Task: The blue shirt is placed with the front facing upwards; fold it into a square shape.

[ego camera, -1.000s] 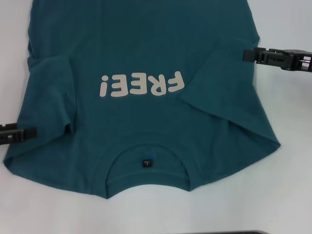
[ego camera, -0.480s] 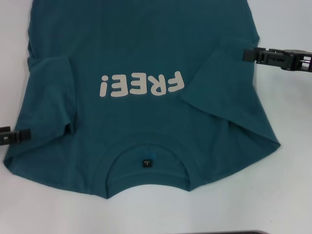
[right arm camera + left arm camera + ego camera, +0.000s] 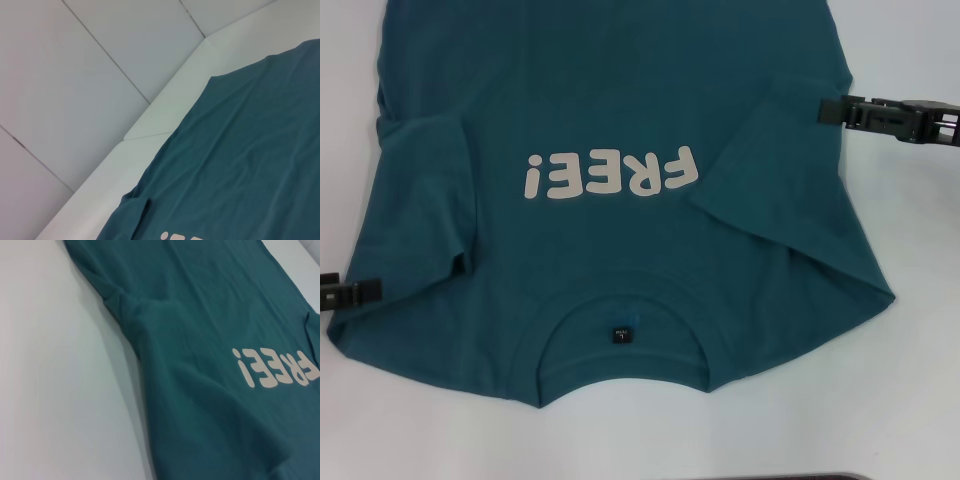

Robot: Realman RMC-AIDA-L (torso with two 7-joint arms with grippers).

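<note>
The blue shirt [image 3: 620, 180] lies flat, print up, across the middle of the white desk [image 3: 920, 400], collar at its near edge, both sleeves folded inward. Left gripper [image 3: 350, 293] at shirt's left edge, right gripper [image 3: 840, 112] at right edge; finger spread cannot be told.

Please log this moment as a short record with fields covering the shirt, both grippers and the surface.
garment: blue shirt, front up, "FREE!" print showing
sleeves: both folded in over the body
collar: toward the robot, neck label visible
left gripper: at the shirt's left edge, near the shoulder
right gripper: at the shirt's right edge, by the sleeve
surface: white table
</note>
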